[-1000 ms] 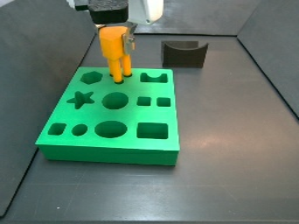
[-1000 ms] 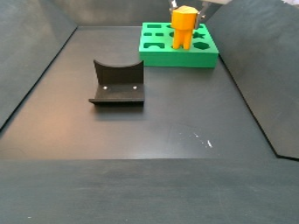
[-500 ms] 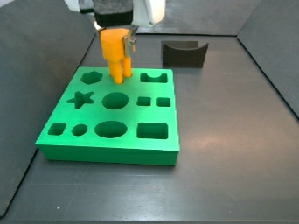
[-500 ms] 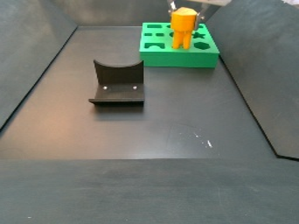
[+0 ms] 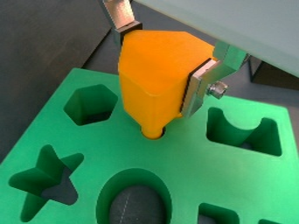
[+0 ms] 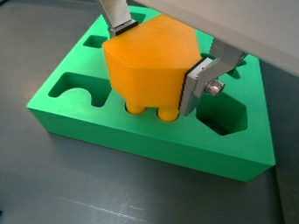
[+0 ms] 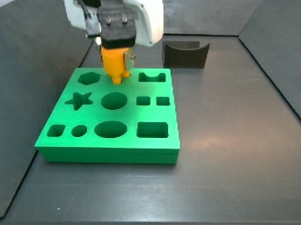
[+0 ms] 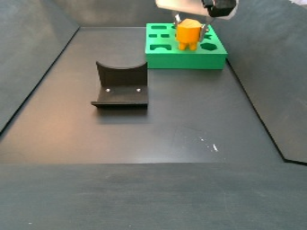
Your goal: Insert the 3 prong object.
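Start at the left of a side view: your green board point(image 7: 108, 119) lies flat on the dark surface point(image 7: 223, 158), its star, round and square cut-outs facing up so that pieces can drop in from above. Over its far row you have the end effector point(image 7: 115, 53) pointing straight down, clenched on the 3 prong object point(image 7: 114, 64). That orange piece hangs upright, prongs down, and its lower end looks already sunk into the board's cut-out.

The wrist views tell you why the grip is as it is. The silver fingers point(image 6: 201, 80) press the two flat flanks of the 3 prong object point(image 6: 146, 68), leaving its rounded prongs free below, so nothing but the piece meets the board point(image 6: 93, 114). In a wrist view the prong tips point(image 5: 152, 131) stand in the opening between the hexagonal hole point(image 5: 91, 103) and the notched hole point(image 5: 243, 133); how deep they go you cannot tell from here.

Further right, the dark grey curved block point(image 7: 186, 53) sits well apart from the board, out of the arm's way. I judge the insertion nearly seated: keep the piece vertical and press gently, since any tilt could jam the prongs against the hole's walls.
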Robot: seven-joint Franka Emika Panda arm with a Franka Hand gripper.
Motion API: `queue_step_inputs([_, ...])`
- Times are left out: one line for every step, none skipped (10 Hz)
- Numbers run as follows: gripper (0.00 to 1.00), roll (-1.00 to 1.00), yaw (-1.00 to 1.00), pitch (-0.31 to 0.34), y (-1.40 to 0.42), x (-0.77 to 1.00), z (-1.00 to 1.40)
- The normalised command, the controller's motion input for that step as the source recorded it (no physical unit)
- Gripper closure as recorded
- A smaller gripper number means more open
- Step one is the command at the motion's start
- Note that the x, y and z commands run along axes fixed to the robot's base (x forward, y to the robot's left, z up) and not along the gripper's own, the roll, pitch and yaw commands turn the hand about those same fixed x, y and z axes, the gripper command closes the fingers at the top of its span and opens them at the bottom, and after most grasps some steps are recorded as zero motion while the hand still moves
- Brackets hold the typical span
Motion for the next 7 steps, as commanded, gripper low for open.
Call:
queue_step_inputs([1.00,0.24,0.06,-0.043,-0.07,0.00,-0.41])
queue_step_inputs([1.00,0.23,0.08,-0.069,-0.03,0.00,-0.45])
queue_step_inputs([1.00,0.08,0.05,-0.026,0.00,0.07,-0.47])
queue_step_inputs([1.00,0.02,0.00,-0.067,0.00,0.00,-0.37])
queue_step_inputs([1.00,0.00,0.00,-0.094,0.00,0.00,-0.09])
queue_step_inputs([1.00,0.00,0.00,-0.027,0.00,0.00,0.00])
queue_step_inputs([1.00,0.00,0.00,0.000,0.00,0.00,0.00])
